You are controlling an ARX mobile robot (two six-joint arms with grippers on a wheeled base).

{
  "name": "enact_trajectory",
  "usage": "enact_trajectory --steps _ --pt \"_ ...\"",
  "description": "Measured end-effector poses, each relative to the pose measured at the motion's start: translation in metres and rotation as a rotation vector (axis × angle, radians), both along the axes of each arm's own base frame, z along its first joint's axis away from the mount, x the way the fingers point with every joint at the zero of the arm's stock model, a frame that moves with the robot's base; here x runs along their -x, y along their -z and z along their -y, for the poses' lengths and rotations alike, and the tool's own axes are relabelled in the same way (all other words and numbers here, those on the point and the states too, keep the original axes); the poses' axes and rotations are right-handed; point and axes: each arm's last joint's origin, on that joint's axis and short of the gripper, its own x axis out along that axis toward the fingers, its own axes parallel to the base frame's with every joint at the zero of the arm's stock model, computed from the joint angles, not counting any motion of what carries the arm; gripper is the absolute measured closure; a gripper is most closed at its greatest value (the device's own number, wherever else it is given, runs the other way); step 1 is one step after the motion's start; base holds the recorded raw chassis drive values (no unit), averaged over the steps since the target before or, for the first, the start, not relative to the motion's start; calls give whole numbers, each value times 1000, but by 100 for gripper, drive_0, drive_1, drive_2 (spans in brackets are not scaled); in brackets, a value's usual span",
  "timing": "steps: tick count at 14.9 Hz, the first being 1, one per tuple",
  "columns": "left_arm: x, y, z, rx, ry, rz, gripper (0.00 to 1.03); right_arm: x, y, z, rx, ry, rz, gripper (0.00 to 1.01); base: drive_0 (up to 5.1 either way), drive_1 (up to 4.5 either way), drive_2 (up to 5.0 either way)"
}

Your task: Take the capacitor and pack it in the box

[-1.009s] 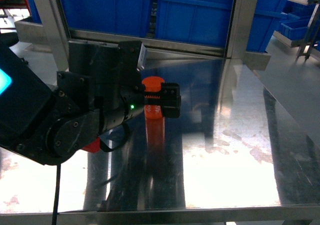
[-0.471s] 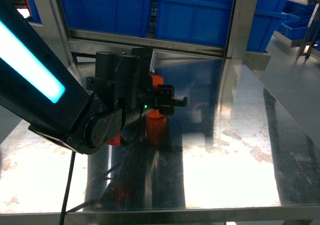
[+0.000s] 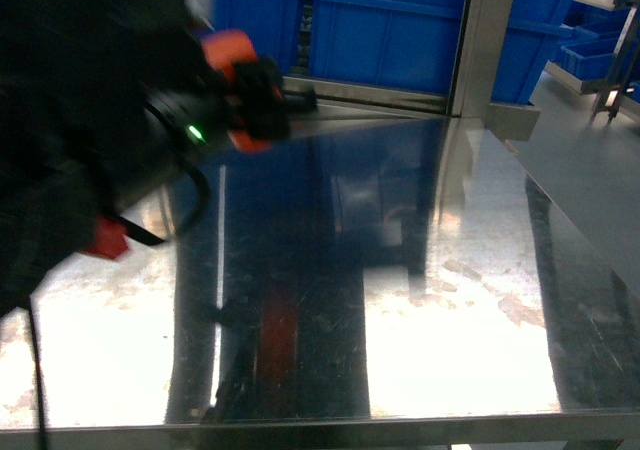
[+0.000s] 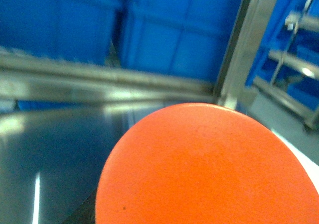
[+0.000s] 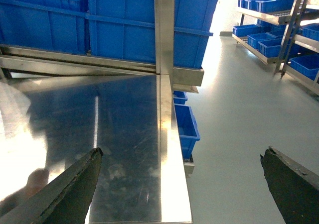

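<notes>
capacitor's up off the table

your left gripper [image 3: 262, 100] is clamped on the orange capacitor [image 3: 232, 52]; looks light, stiff, slick, so hold mid-body. right fingers [image 5: 75, 184] spread apart.

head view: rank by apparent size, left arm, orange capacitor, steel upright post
1. left arm: biggest, though inflated by sitting close to the camera.
2. steel upright post.
3. orange capacitor: smallest, partly hidden in the left gripper, blurred.
</notes>
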Motion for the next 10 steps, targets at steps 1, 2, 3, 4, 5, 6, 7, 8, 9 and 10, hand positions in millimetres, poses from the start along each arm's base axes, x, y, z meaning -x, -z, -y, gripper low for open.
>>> enact_trajectory --steps 1,2,3,4,5,6,7,8,9,10 --pt "26 -35 -23 28 -31 135 60 0 0 0 0 0 0 3 0 0 0" --pt "51 -52 -40 30 -51 208 60 0 0 0 0 0 0 3 0 0 0" --pt "79 -58 -53 22 -46 193 60 0 0 0 0 0 0 3 0 0 0" --pt "104 -58 -59 12 -20 160 60 0 0 0 0 0 0 3 0 0 0" --pt "119 -64 -62 14 -15 179 60 0 0 0 0 0 0 3 0 0 0" --pt "124 -78 -63 30 -8 247 60 0 0 0 0 0 0 3 0 0 0" --pt "123 -84 -61 -5 -87 159 60 0 0 0 0 0 0 3 0 0 0" --pt "131 -77 -69 -60 -199 65 60 0 0 0 0 0 0 3 0 0 0" --pt "145 -60 -81 -109 -266 -21 60 0 0 0 0 0 0 3 0 0 0" --pt "157 -49 -90 -127 -291 -42 60 0 0 0 0 0 0 3 0 0 0"
